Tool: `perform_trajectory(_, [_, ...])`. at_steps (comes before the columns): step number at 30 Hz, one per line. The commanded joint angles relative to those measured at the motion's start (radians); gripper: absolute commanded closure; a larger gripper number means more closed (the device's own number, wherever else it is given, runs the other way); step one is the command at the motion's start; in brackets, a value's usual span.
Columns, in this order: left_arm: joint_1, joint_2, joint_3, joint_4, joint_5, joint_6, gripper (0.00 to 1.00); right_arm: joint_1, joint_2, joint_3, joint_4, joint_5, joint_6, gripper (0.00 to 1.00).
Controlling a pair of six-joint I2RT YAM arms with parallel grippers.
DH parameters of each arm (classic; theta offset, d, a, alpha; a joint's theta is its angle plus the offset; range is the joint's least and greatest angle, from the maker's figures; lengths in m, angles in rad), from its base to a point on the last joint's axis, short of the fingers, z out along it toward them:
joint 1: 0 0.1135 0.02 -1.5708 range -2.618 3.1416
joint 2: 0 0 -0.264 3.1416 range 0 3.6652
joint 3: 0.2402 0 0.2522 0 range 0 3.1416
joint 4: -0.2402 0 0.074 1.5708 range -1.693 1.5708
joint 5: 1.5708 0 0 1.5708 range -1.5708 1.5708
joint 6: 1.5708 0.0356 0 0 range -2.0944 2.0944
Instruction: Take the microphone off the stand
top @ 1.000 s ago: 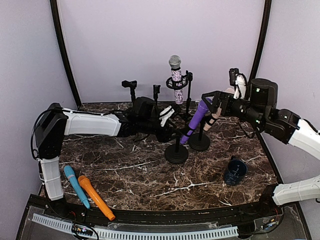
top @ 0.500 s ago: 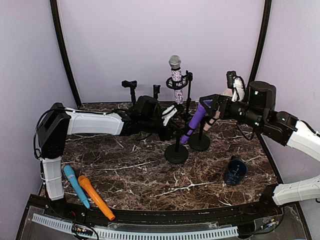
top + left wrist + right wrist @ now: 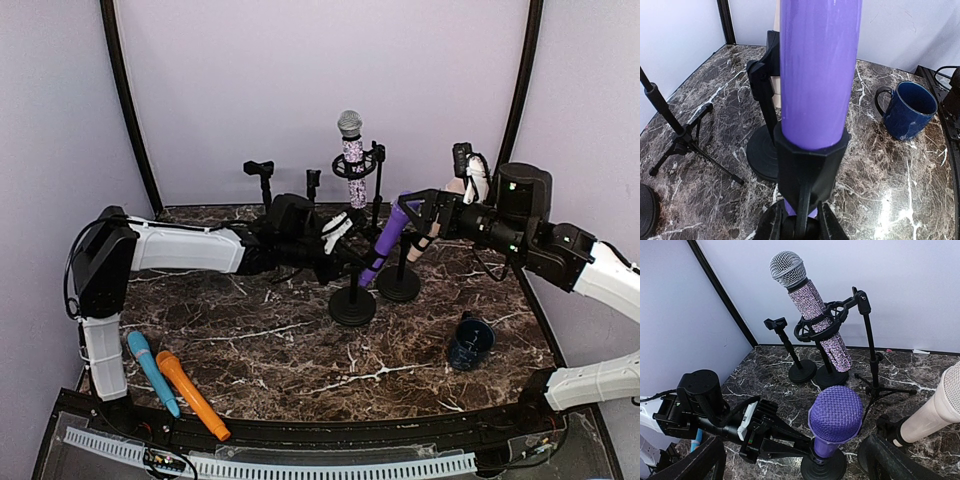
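The marble tabletop [image 3: 300, 340] under lilac walls [image 3: 250, 80] is crowded toward the back. The left gripper [image 3: 799, 226] is clamped on the stand [image 3: 352, 305] just under its clip [image 3: 810, 160], bracing it. The purple microphone [image 3: 390, 235] sits tilted in that clip. The right gripper [image 3: 422, 205] hovers by its head with jaws spread wide. Next, I judge, it must close on the body and draw it out along its axis. The beige microphone [image 3: 428, 240] stands just beside it, and open room lies frontward.

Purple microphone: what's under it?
A black clip grips it; left claw shut on the stand post below; round base lowest. The purple microphone has its tail mostly hidden by the clip.
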Motion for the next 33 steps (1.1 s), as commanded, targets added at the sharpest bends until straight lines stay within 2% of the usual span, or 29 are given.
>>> perform_trajectory(1, [0.003,-0.123,-0.091,-0.005,-0.008,0.013,1.00,-0.007,-0.023,0.000,0.065,-0.038,-0.005,0.01])
perform_trajectory(8, [0.002,-0.257,-0.224,-0.063,-0.004,0.029,1.00,-0.007,-0.014,-0.010,0.096,-0.062,-0.001,0.01])
perform_trajectory(15, [0.002,-0.394,-0.315,-0.120,0.018,0.048,1.00,-0.006,0.041,-0.015,0.145,-0.198,0.032,0.01])
perform_trajectory(23, [0.002,-0.480,-0.473,0.010,0.031,0.018,1.00,-0.002,0.081,-0.068,0.287,-0.303,0.102,0.01])
perform_trajectory(26, [0.002,-0.474,-0.477,-0.001,0.025,0.028,1.00,0.021,0.106,-0.079,0.320,-0.304,0.100,0.03])
perform_trajectory(29, [0.002,-0.472,-0.479,-0.003,0.013,0.040,1.00,0.077,0.146,-0.066,0.292,-0.197,0.073,0.04])
perform_trajectory(33, [0.002,-0.466,-0.483,0.000,0.009,0.043,1.00,0.142,0.204,-0.051,0.286,-0.132,0.031,0.03])
